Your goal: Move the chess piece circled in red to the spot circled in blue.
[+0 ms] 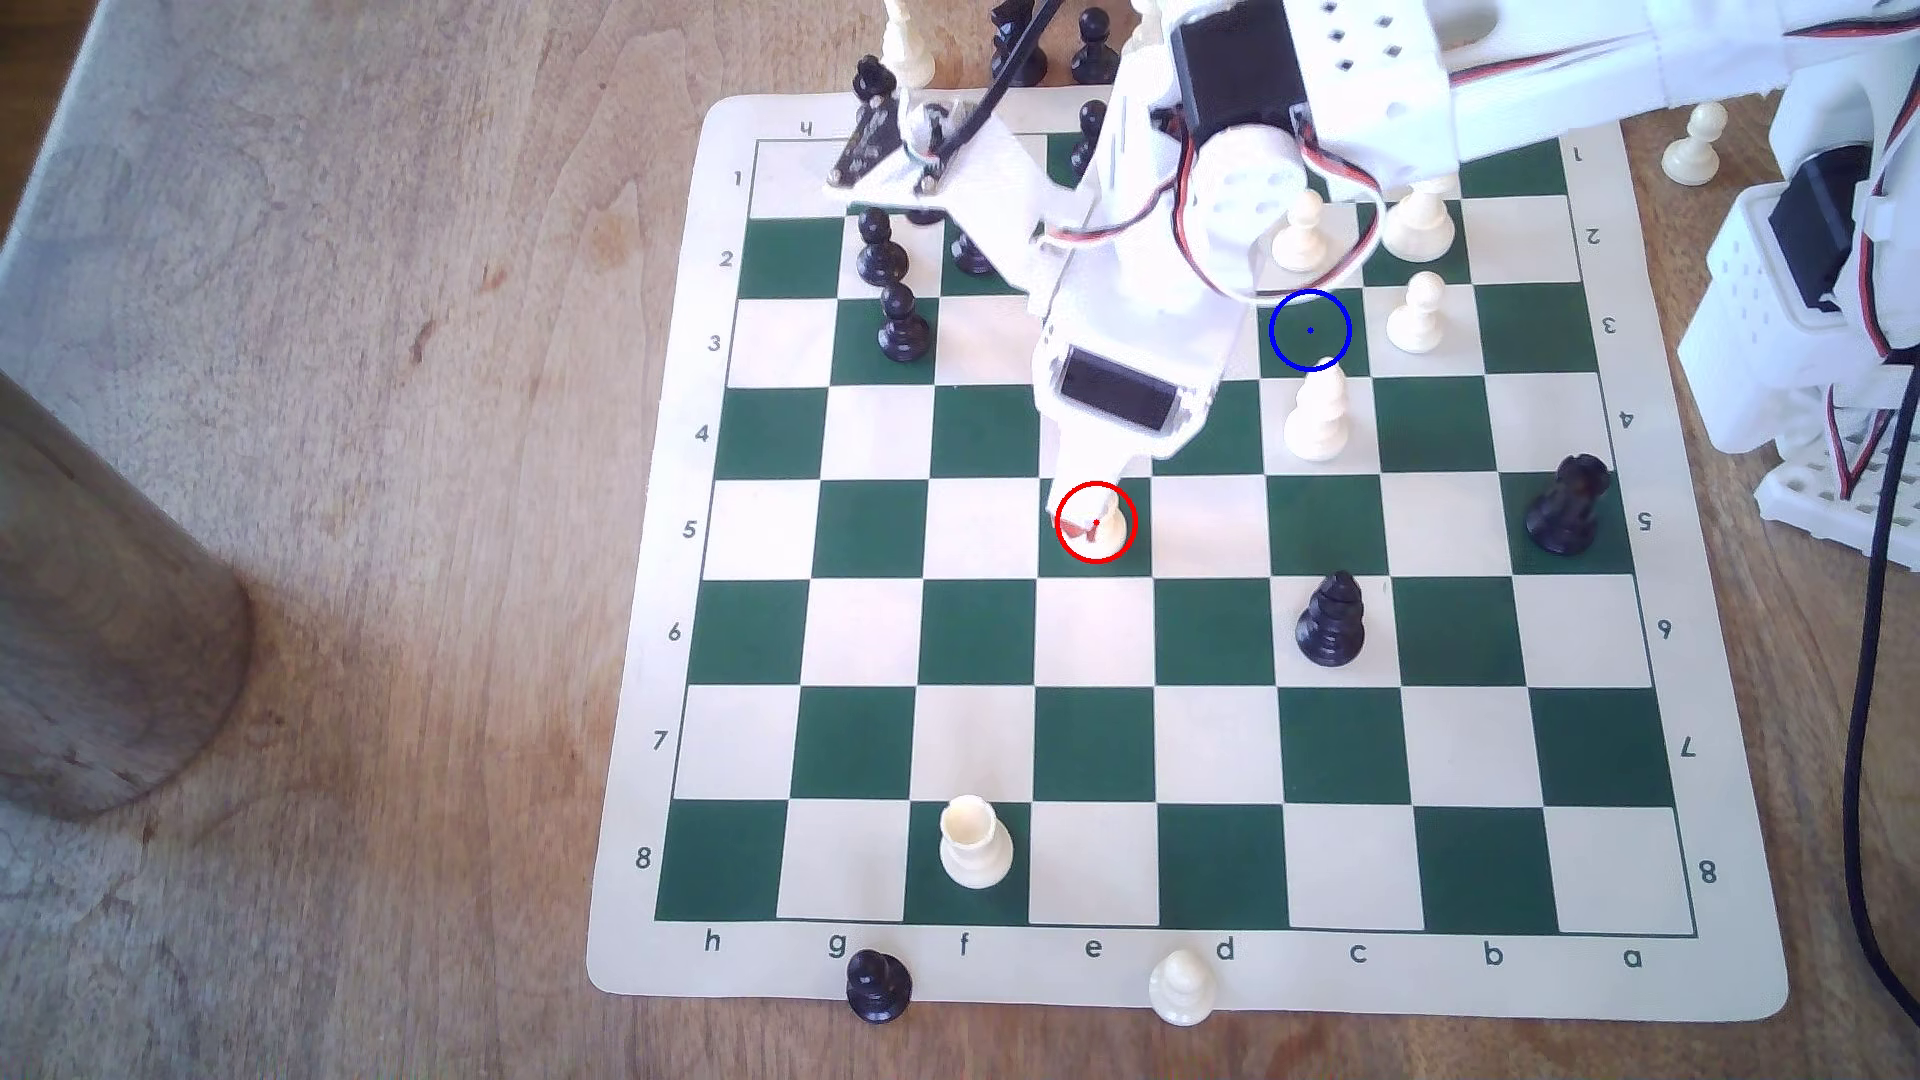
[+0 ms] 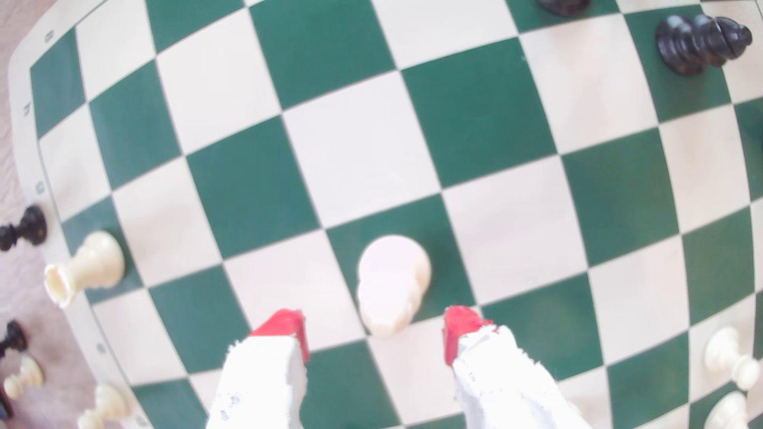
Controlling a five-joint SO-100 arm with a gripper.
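**One cream bishop between parted fingers**

One cream bishop (image 1: 1110, 528) stands upright on a dark green square of the chessboard (image 1: 1143, 748), in the row marked 5 and the column marked e, inside a thin red ring. The white arm (image 1: 1164, 312) reaches down over it from the far side of the board. In the wrist view the gripper (image 2: 375, 334) hangs spread wide, its two red-tipped fingers (image 2: 289, 330) on either side of the bishop (image 2: 392, 284), each with a clear gap to the piece; nothing is held.

The blue-ringed spot (image 1: 1310, 330) is a dark green square in row 3, column c, toward the exterior view's right and farther up the board than the bishop. No piece stands on it. Another cream bishop (image 1: 1316, 415) stands on the square just below it in the exterior view, and a cream pawn (image 1: 1417, 312) stands on the square beside it to that view's right.

A cream rook (image 1: 975, 841) sits on a green square in row 8, column f, well apart from the bishop. A black bishop (image 1: 1331, 619) stands in row 6, column c.
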